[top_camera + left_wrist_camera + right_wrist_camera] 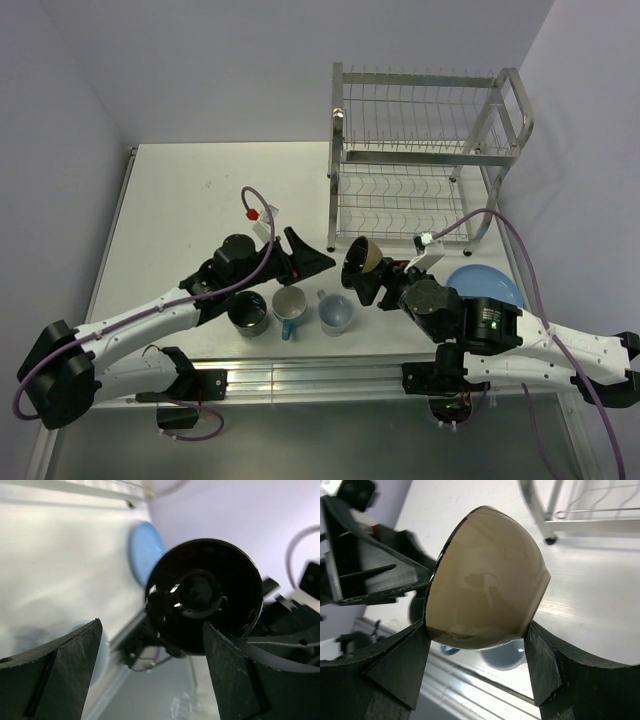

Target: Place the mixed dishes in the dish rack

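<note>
The right arm [540,335] hides the near part of the light blue plate [490,282] (far rim shows).

- Small bowl [485,580]: looks like glazed ceramic. The tan outside is smooth and glossy enough to mirror my wrist camera, and the black inside throws sharp, wet-looking highlights.
- Right gripper [477,635]: fingers of matt black plastic, faintly grainy.
- Left gripper [152,627]: the same dull black plastic, with fine scratches on the inner faces.
- Dish rack [420,150]: bare steel wire and tube, bright and polished.
- Table [190,200]: white and smooth with a soft sheen and a few dark scuffs.
- Light blue plate [485,285]: smooth, with an even glaze.
- Dark mug [247,312], white mug [289,305], light blue mug [335,313]: all smooth and glazed.
</note>
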